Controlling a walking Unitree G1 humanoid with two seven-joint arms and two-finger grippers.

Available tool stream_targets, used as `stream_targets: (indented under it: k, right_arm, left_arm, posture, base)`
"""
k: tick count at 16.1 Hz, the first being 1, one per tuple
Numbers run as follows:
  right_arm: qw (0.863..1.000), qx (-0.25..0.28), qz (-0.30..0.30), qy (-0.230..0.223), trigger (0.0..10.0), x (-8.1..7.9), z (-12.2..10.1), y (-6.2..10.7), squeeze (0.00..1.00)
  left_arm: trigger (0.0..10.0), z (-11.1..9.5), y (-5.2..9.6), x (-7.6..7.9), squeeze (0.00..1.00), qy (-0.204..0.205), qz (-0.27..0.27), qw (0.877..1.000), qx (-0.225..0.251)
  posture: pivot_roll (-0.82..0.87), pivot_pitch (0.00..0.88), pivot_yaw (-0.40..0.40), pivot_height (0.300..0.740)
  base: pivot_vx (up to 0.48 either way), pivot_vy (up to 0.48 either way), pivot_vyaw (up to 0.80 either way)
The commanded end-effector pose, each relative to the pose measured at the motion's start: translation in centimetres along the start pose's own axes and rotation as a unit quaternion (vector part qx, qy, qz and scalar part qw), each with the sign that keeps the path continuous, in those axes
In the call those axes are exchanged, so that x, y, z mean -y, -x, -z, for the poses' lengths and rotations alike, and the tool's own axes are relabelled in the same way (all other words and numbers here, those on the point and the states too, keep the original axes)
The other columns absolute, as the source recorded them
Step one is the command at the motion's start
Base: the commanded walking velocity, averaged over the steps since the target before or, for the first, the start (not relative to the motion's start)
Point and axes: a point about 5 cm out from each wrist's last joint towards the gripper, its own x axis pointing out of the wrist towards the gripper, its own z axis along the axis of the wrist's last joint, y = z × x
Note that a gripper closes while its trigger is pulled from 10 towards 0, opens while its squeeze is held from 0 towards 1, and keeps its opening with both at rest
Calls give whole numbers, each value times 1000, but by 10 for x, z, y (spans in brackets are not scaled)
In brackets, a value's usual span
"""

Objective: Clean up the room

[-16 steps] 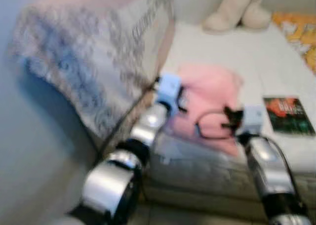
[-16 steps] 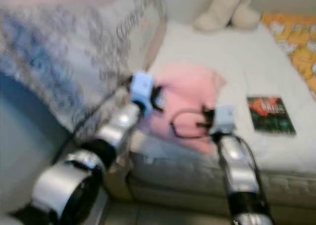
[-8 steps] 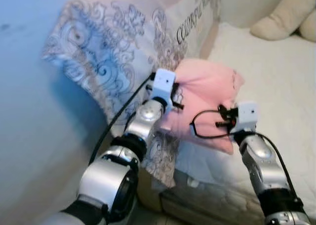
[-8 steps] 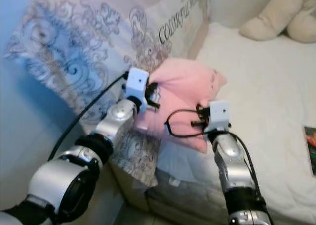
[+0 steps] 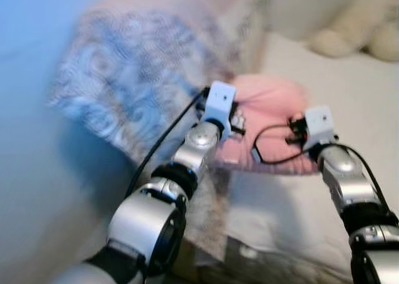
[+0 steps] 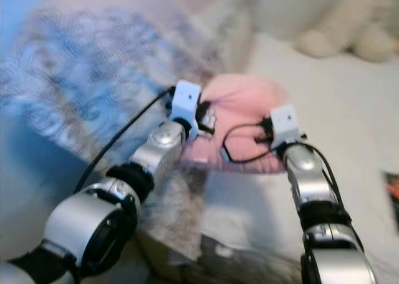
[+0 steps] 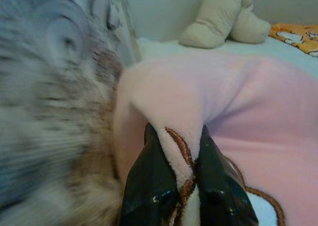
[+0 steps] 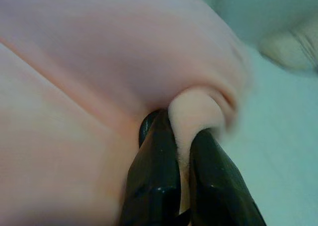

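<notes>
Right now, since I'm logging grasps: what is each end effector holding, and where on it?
Both hold the pink cushion: the left end effector pinches a fold at its embroidered edge, and the right end effector pinches a plain bunched fold.

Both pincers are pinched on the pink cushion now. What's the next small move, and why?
Probably carry the pink cushion toward the patterned pillow at the bed's head. Left pincer and right pincer each grip a fold, and the cushion lies right beside it.

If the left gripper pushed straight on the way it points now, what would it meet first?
The left gripper is shut on a fold of the pink cushion, so more of that cushion comes first. Beyond it the line seems to head toward the cream plush toy, though depth is unclear.
</notes>
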Motion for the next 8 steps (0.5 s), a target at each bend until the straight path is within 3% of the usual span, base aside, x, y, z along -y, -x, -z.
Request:
stream_targets:
  k: [1, 2, 5, 6, 8]
  right_arm:
    - [999, -39, 29, 13, 10000, 11, 18, 5, 0]
    - [997, -66, 25, 31, 10000, 5, 31, 6, 0]
    - [992, -110, 21, 63, 10000, 0, 52, 10, 0]
    - [990, -121, 27, 66, 10000, -1, 59, 13, 0]
    - [990, -125, 20, 66, 10000, -7, 64, 13, 0]
  left_arm:
    - [10000, -2, -3, 29, 0, 29, -2, 1000, -9]
    - [10000, 9, 0, 33, 0, 44, -13, 999, -26]
    - [10000, 33, 8, 47, 0, 95, -34, 993, -58]
    - [10000, 43, 13, 61, 0, 85, -25, 994, -68]
    - [10000, 49, 16, 66, 0, 79, -26, 994, -71]
  posture:
    - [52, 180, 30, 740]
    - [46, 228, 25, 740]
    - [36, 267, 22, 740]
    - [28, 281, 19, 740]
    - [22, 290, 22, 740]
  base:
    - [0, 0, 0]
    - [0, 0, 0]
    - [0, 0, 0]
    - [0, 0, 0]
    - [0, 0, 0]
